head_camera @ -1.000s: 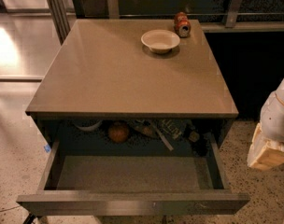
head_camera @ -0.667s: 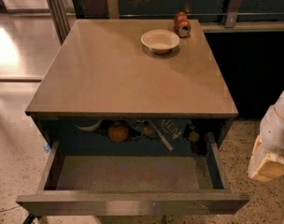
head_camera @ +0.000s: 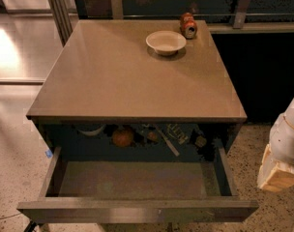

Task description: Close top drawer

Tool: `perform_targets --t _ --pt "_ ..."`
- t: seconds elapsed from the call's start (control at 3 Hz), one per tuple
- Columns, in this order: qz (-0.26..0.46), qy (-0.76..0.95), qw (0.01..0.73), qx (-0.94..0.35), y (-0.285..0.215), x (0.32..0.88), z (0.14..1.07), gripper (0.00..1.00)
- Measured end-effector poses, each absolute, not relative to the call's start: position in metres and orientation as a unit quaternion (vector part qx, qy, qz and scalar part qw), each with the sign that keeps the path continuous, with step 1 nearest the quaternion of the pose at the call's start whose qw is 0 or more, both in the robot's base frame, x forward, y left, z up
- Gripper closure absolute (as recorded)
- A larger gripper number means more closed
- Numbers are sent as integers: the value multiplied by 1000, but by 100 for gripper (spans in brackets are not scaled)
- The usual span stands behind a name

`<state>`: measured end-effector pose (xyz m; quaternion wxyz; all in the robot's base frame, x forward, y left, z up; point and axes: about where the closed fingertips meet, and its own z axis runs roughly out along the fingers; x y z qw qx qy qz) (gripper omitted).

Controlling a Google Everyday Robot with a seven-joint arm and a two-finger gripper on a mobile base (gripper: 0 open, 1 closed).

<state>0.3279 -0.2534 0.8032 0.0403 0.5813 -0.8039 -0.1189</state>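
Camera view is showing the top drawer standing pulled far out from under the tabletop, with its plain front sitting near the bottom edge of the picture. The near part of the drawer floor is lying bare. At the back, under the overhang, an orange round thing and a few other small items are sitting in shadow, too dark to name. On the tabletop, a pale bowl is resting toward the far right corner, and a red can is lying just beside it.

Judging by this, the closing is not yet under way: the drawer is gaping about as wide as it goes, so the whole push is waiting to be done. The front will probably need pressing squarely, near its middle, since it is offering no handle to hook.

The claw is hanging at the right edge of the picture, off the drawer's right front corner and apart from it. It is touching nothing that can be seen, and it is not carrying anything. How wide it is standing cannot be told from this angle, since only its pale tan end is showing below the white arm.
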Motion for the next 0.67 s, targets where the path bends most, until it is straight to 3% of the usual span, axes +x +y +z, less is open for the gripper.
perform_targets --t 0.67 --pt "-145 -787 74 594 -267 267 761 100"
